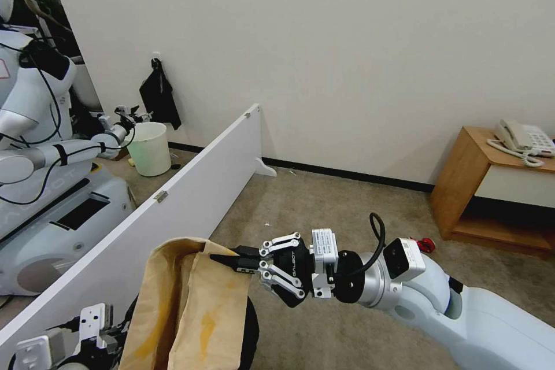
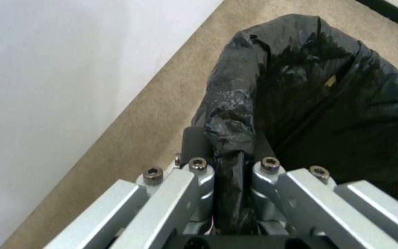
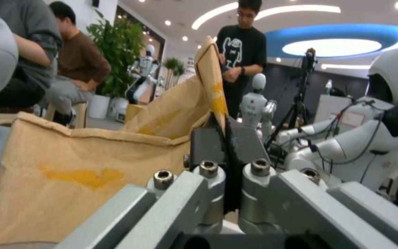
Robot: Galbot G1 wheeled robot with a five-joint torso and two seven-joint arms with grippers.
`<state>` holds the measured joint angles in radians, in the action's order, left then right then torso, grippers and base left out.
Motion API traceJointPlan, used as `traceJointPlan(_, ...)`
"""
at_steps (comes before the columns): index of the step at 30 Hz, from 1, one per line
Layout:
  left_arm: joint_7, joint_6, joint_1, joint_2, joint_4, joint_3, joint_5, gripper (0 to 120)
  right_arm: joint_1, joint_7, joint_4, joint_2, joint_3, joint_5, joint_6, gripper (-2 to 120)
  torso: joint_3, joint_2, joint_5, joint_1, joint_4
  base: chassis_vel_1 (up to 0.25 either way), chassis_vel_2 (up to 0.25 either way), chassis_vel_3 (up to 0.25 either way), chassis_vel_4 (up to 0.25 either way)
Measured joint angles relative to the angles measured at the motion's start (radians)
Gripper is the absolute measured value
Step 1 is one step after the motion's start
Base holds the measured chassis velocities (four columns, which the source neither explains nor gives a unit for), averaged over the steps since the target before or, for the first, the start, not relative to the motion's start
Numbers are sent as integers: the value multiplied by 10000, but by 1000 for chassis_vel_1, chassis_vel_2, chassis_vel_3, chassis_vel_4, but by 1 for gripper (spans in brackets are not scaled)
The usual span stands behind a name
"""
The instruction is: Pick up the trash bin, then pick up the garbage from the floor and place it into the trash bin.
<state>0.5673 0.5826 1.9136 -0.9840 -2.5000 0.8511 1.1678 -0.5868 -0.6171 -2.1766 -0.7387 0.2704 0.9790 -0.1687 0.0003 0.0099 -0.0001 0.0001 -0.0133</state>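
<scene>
My right gripper (image 1: 226, 261) is shut on the top edge of a brown paper bag (image 1: 191, 306), a piece of the garbage. The bag hangs upright over the trash bin (image 1: 251, 326), whose black liner shows behind it. In the right wrist view the gripper (image 3: 226, 138) pinches the bag (image 3: 70, 180) between its pads. At the lower left my left gripper (image 1: 110, 336) holds the bin. Up close, this gripper (image 2: 229, 152) is shut on the crinkly black liner at the bin's rim (image 2: 229, 114). A crushed red can (image 1: 426, 244) lies on the beige carpet floor (image 1: 347, 208).
A long white partition board (image 1: 191, 185) runs along my left. Behind it stand another robot (image 1: 40, 144) and an unlined pale bin (image 1: 150, 148). A wooden side table (image 1: 491, 185) with a telephone (image 1: 523, 139) is at the right, against the wall.
</scene>
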Motion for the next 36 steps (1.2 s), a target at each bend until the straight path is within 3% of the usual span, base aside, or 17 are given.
traceJointPlan(13,-2,-17,-11,-37,0,-18,261,4,401,12,192,-270,210,102,-48,0,0,0,1,0,0,0,0,0,0)
traceJointPlan(22,195,-36,-101,-36,0,31,1311,4,591,-50,370,-206,147,79,-153,0,0,0,1,0,1,0,0,0,0)
traceJointPlan(36,366,-34,-250,-26,0,21,1680,4,608,-168,475,-26,-52,106,-294,0,0,0,1,1,1,0,0,0,0)
